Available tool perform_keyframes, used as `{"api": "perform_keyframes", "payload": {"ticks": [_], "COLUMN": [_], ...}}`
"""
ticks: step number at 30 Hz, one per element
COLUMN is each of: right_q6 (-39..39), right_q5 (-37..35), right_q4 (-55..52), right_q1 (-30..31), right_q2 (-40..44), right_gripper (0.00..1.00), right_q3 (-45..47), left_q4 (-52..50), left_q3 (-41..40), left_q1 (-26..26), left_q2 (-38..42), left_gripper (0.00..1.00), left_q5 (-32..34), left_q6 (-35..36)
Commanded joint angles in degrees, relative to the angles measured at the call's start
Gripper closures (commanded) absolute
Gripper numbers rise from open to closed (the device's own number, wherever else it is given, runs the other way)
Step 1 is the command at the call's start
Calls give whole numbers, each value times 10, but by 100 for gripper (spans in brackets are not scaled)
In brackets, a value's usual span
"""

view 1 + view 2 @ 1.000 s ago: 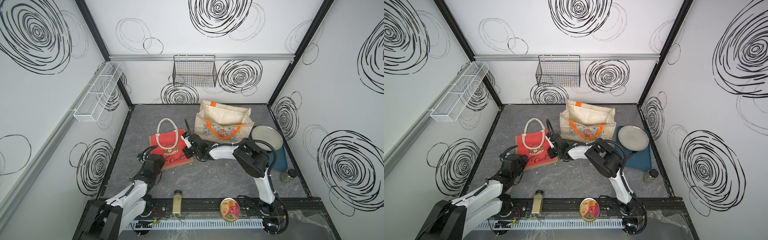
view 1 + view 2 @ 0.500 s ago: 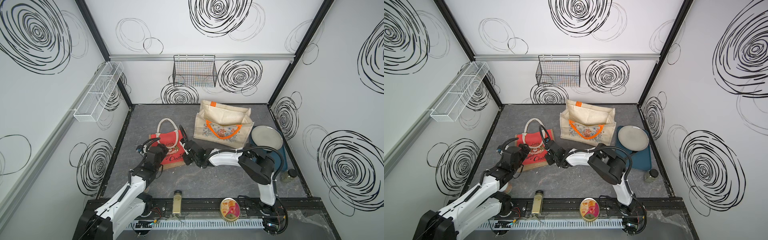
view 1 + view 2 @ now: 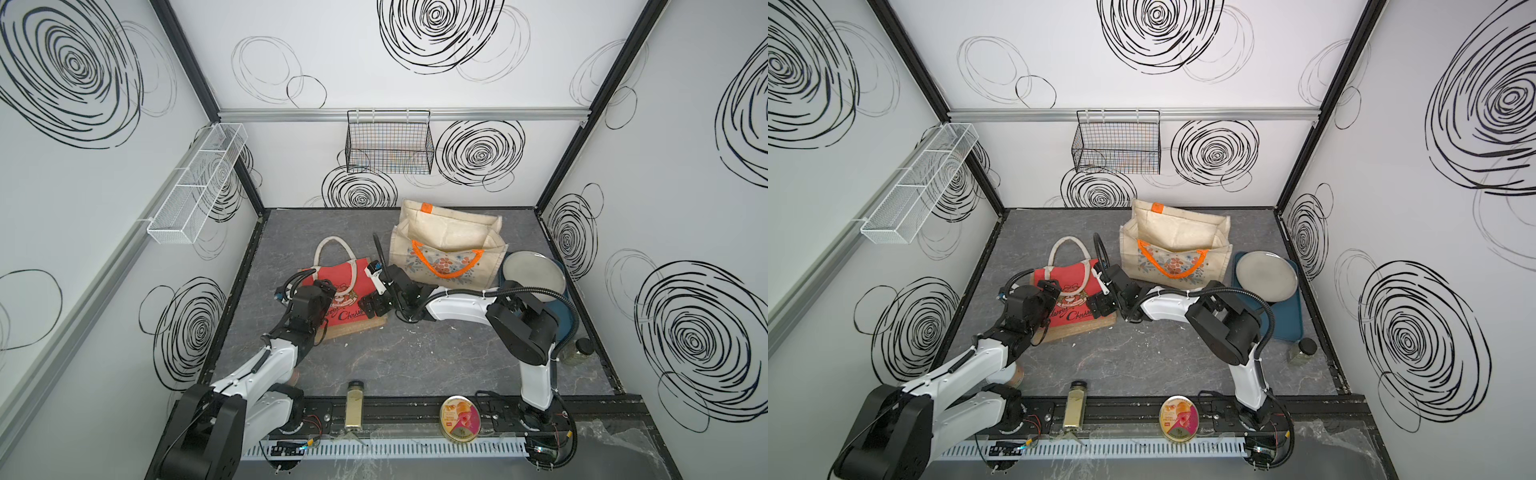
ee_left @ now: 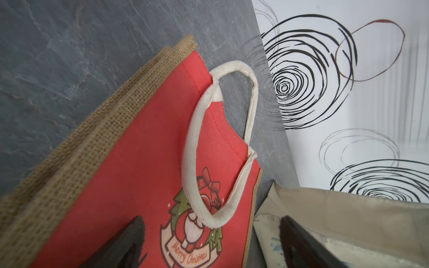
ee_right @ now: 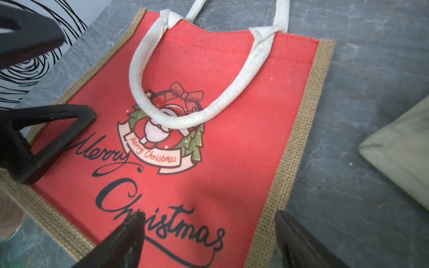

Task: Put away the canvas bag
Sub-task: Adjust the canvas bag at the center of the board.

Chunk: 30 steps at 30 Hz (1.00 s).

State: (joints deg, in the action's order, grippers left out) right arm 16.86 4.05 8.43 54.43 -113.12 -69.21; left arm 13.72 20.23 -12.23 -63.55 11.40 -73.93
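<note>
The canvas bag (image 3: 347, 270) (image 3: 1073, 278) is red with "Merry Christmas" print, burlap edges and white handles, and it lies flat on the grey floor. One handle loop rests on its printed face (image 5: 232, 162). My left gripper (image 3: 323, 286) (image 4: 211, 219) hovers open over the bag's left part. My right gripper (image 3: 374, 305) (image 5: 207, 214) is open over the bag's right burlap edge, one finger above the print and one past the edge. Neither holds anything. The left fingers (image 5: 58, 127) show in the right wrist view.
A beige tote (image 3: 449, 249) with orange handles stands upright just right of the bag. A black wire basket (image 3: 388, 145) hangs on the back wall and a white wire shelf (image 3: 199, 183) on the left wall. Plate (image 3: 534, 276) on blue tray (image 3: 563, 328), jar (image 3: 579, 351), spice bottle (image 3: 354, 403) and tin (image 3: 460, 417) lie at right and front.
Both grippers have opened. The left arm has reached forward from the bag's near left corner to over its left part. The right gripper has risen slightly.
</note>
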Motion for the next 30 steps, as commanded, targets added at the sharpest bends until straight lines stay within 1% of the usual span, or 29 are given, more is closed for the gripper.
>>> {"api": "perform_keyframes", "payload": {"ticks": [1, 2, 3, 5, 6, 8, 9, 11, 12, 13, 14, 15, 16, 17, 18, 20, 21, 22, 24, 26, 27, 28, 30], "right_q6": [-25, -29, -31, -32, -32, -30, -30, -27, -26, -27, -28, -30, -32, -33, -34, -32, -30, -28, -25, -23, -23, -23, -22], "right_q5": [31, 42, 58, 63, 62, 56, 55, 56, 58, 58, 56, 49, 41, 36, 32, 27, 26, 25, 25, 25, 26, 27, 28], "right_q4": [24, 14, 6, 9, 12, 11, 10, 4, 3, 0, -5, -14, -24, -30, -36, -39, -38, -35, -30, -28, -26, -25, -21], "right_q1": [-2, -5, -5, 1, 5, 13, 15, 19, 20, 22, 25, 27, 29, 31, 31, 32, 32, 31, 30, 31, 31, 32, 32], "right_q2": [-20, -28, -36, -46, -48, -56, -61, -72, -77, -82, -86, -90, -94, -96, -98, -98, -96, -94, -90, -87, -86, -85, -84], "right_gripper": [21, 27, 36, 49, 53, 57, 60, 62, 64, 65, 66, 67, 68, 69, 69, 71, 72, 72, 73, 73, 73, 73, 74], "right_q3": [-37, -49, -58, -56, -52, -46, -45, -45, -43, -42, -42, -44, -44, -44, -43, -34, -27, -21, -12, -8, -5, -4, 0], "left_q4": [27, 45, 67, 86, 88, 92, 93, 109, 127, 133, 131, 130, 129, 125, 124, 132, 133, 139, 140, 136, 133, 135, 134], "left_q3": [21, 21, 22, 28, 31, 35, 37, 41, 46, 54, 60, 63, 64, 65, 63, 55, 51, 49, 48, 51, 53, 55, 63], "left_q1": [14, 21, 26, 28, 25, 20, 16, 12, 12, 9, 5, 0, -5, -10, -12, -14, -14, -14, -14, -12, -10, -6, 9], "left_q2": [-40, -56, -74, -103, -114, -132, -140, -158, -171, -183, -191, -198, -203, -208, -215, -226, -231, -234, -237, -235, -230, -224, -210], "left_gripper": [24, 27, 29, 32, 34, 38, 42, 47, 53, 57, 58, 57, 54, 50, 48, 61, 72, 76, 77, 86, 94, 98, 100], "left_q5": [-6, -20, -33, -42, -41, -34, -25, -25, -36, -48, -52, -51, -46, -40, -36, -25, -19, -16, -13, -11, -9, -9, -23], "left_q6": [-25, -33, -37, -43, -45, -46, -46, -42, -34, -29, -28, -32, -35, -40, -48, -67, -73, -76, -76, -70, -69, -68, -71]}}
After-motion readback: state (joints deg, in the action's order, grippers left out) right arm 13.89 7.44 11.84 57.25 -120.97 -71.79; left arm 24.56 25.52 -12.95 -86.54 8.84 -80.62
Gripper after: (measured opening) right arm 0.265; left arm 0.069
